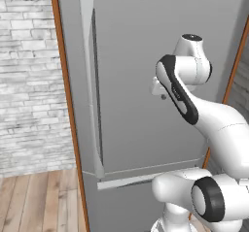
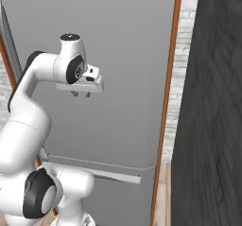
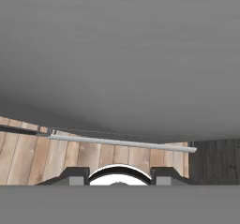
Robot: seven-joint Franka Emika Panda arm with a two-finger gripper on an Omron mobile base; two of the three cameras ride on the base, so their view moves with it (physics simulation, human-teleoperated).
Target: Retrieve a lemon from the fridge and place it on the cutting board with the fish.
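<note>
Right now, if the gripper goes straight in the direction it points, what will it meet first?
The gripper points downward beside the closed fridge door. Likely first: the lower drawer's handle bar, else the wooden floor; depth is unclear.

The fridge (image 1: 146, 71) stands tall and grey, its door shut, a long vertical handle (image 1: 92, 80) near its left edge, a lower drawer with a horizontal handle (image 2: 108, 174) beneath, and brown wood side panels (image 2: 168, 102).

The fridge (image 1: 146, 80) is smooth, matt grey metal with brown wood side panels (image 1: 68, 105); the floor (image 1: 39, 202) is pale wood planks.
</note>
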